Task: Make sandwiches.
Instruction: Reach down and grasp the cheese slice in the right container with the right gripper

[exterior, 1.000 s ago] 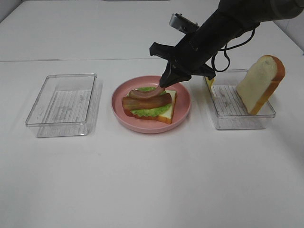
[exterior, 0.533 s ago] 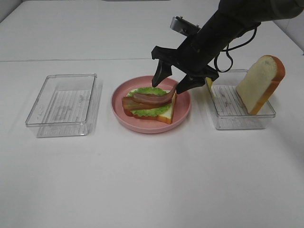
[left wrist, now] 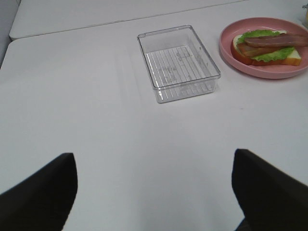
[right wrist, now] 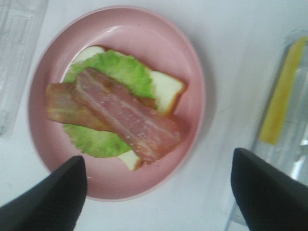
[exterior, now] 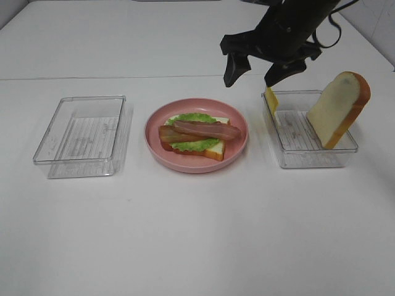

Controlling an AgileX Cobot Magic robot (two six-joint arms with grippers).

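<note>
A half-built toy sandwich lies flat on a round pink plate in the middle of a white table. Its base is a square white bread slice with orange-brown crust, one corner pointing toward the front right. A frilly green lettuce leaf covers the bread. Two reddish-brown bacon strips lie on top, overlapping. Their long axes run left to right across the plate, and the upper strip tilts slightly down toward the right.

The right claw hangs in the air behind the plate's far right edge. Its two black fingers are spread wide, and it holds and touches nothing.

The left claw is also spread wide and carries nothing, with only bare table between its fingers.

A clear rectangular plastic tray sits left of the plate. A second clear plastic tray sits to the right. In it a thick white bread slice with orange-brown crust stands on edge, leaning at the far right end. A thin yellow cheese slice stands upright against the end nearest the plate.
</note>
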